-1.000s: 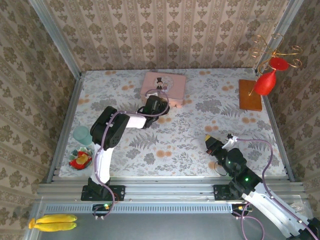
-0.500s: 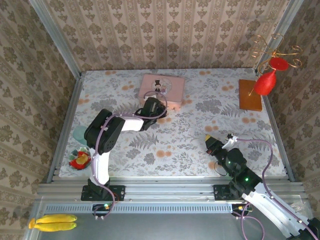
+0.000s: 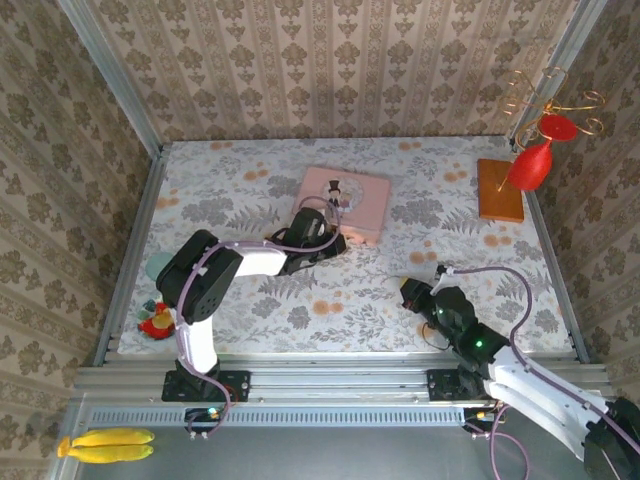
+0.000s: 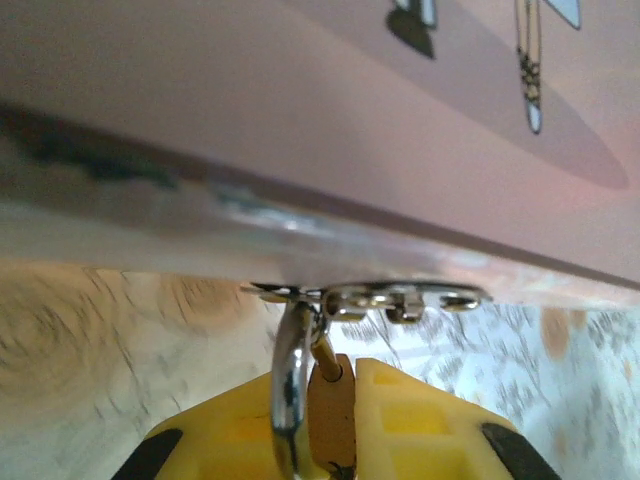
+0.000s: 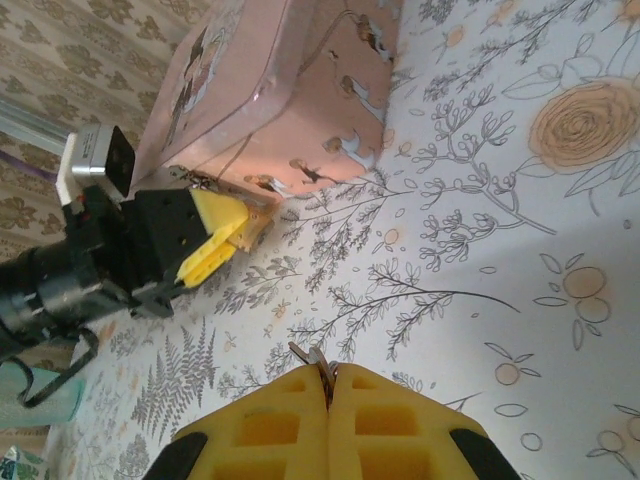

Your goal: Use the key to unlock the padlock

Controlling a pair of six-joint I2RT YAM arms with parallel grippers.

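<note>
The tiny brass padlock (image 4: 333, 420) sits pinched between my left gripper's (image 4: 335, 378) yellow fingers (image 4: 430, 420), which are shut on it. Its silver shackle (image 4: 289, 370) hooks through the metal hasp (image 4: 400, 297) on the front of the pink tin (image 4: 300, 120). From above, the left gripper (image 3: 327, 240) is at the tin's (image 3: 350, 195) near edge. My right gripper (image 5: 330, 378) is shut on the key (image 5: 316, 360), whose tip pokes out above the floral cloth. It hovers right of and nearer than the left gripper (image 5: 215, 245) and padlock (image 5: 256, 222). In the top view the right gripper (image 3: 410, 291) points left.
A wooden base (image 3: 499, 190) with a red ornament (image 3: 530, 165) on a gold wire stand is at the back right. A teal cup (image 3: 160, 267) and colourful toys (image 3: 157, 321) lie at the left edge. Metal rails and papered walls enclose the table.
The left gripper has pulled the padlock and the pink tin to the right and nearer, turning the tin. The right gripper with the key has moved left toward them.
</note>
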